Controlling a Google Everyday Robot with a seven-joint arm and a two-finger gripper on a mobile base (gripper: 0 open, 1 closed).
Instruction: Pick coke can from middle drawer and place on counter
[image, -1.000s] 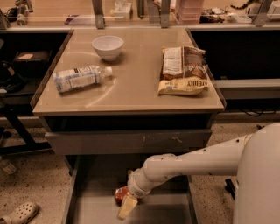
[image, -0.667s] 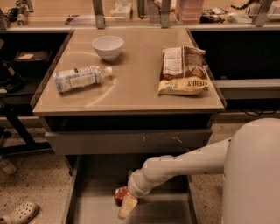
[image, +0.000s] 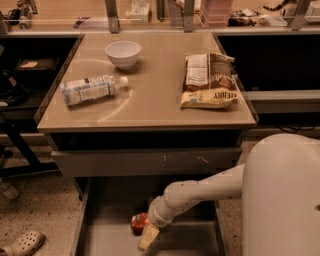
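Since a second ago the broad white upper part of my arm (image: 285, 195) has swung in to fill the lower right corner, while the tool (image: 149, 235) stays where it was, low inside the wide shallow grey metal drawer (image: 102, 237). Its pale tip points down toward the drawer floor, and it is open. The small red-orange metal drink can (image: 139, 222) sits in the drawer just beside the tool, on the left in my view, touching it or nearly so; I cannot see if it is grasped. Above the open drawer is a closed grey drawer front (image: 125, 162) with pale scratch marks. On top, the glossy tan-beige tabletop (image: 155, 100) carries a clear plastic bottle with a white label (image: 92, 89) lying on its side at the left, a round white bowl (image: 123, 53) upright behind it, and one crinkled snack bag (image: 209, 80) lying flat at the right. A pale perforated sandal (image: 22, 244) rests on the speckled floor at the lower left.
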